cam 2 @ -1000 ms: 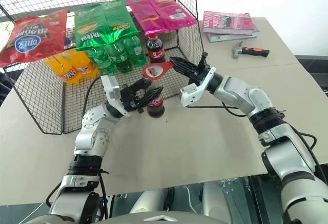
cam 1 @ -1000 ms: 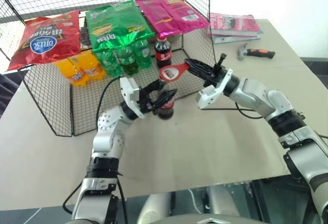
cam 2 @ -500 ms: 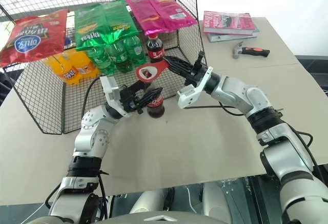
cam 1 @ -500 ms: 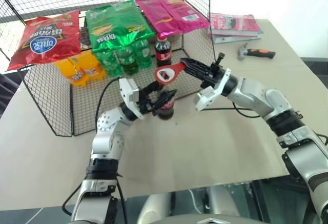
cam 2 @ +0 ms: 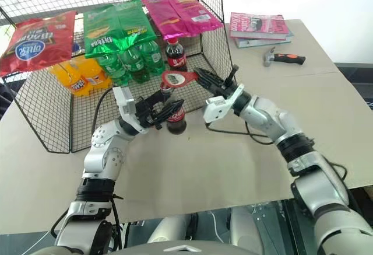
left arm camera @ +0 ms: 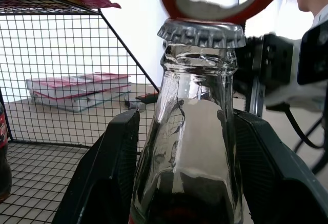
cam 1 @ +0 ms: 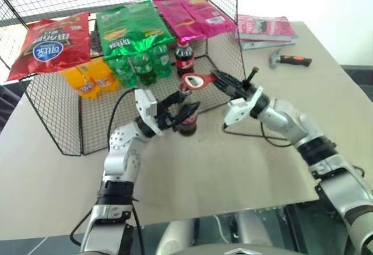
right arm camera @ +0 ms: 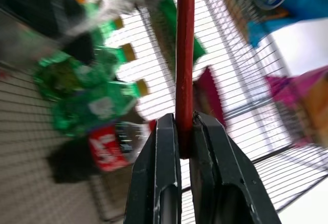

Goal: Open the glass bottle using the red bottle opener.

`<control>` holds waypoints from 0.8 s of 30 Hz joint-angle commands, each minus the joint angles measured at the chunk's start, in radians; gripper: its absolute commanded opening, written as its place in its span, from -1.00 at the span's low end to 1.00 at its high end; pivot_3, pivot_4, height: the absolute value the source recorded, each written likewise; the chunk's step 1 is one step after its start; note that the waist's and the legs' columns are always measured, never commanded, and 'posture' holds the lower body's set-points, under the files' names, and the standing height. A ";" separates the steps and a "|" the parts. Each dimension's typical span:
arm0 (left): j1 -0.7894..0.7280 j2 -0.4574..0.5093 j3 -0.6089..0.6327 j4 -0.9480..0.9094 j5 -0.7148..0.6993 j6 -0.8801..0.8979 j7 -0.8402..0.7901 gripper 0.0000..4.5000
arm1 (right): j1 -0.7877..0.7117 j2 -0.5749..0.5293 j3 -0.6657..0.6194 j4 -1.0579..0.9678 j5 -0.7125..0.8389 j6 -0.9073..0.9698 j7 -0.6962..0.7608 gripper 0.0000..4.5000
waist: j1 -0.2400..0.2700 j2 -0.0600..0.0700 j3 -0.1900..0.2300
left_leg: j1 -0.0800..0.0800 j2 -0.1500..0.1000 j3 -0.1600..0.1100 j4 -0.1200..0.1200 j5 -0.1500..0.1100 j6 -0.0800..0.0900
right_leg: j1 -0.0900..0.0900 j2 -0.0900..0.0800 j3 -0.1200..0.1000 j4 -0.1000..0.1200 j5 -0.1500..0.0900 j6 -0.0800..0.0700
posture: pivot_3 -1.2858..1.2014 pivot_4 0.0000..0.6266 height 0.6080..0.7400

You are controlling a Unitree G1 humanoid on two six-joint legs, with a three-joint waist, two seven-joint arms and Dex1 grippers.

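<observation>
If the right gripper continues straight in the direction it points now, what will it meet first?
Probably the glass bottle: the right gripper points at its neck, with the red bottle opener ahead of it at the crown cap. How far apart they are in depth is unclear.

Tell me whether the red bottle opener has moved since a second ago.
Yes. The red bottle opener, in the right hand, dropped relative to the glass bottle, now level just above its cap.
</observation>
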 commanded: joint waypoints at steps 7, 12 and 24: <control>0.010 0.006 -0.011 -0.025 0.005 0.005 -0.003 -0.05 | 0.056 0.039 -0.010 -0.082 0.047 0.048 0.077 -1.00 | 0.002 0.000 0.000 | 0.003 0.000 -0.001 0.000 0.000 0.000 | 0.003 0.000 -0.001 0.000 0.000 0.000 | 0.03 -0.52 1.00; 0.009 0.006 -0.013 -0.022 0.005 0.005 -0.005 -0.05 | 0.029 0.027 -0.008 -0.129 -0.015 0.023 0.056 -1.00 | 0.003 0.000 0.000 | 0.003 0.000 0.000 0.000 0.000 0.000 | 0.003 0.000 0.000 0.000 0.000 0.000 | 0.03 -0.52 1.00; 0.007 0.004 -0.012 -0.012 0.005 0.003 -0.008 -0.05 | -0.099 -0.025 -0.075 -0.145 -0.111 0.006 -0.055 -1.00 | 0.004 0.000 0.000 | 0.003 0.000 0.000 0.000 0.000 0.000 | 0.003 0.000 0.000 0.000 0.000 0.000 | 0.03 -0.52 1.00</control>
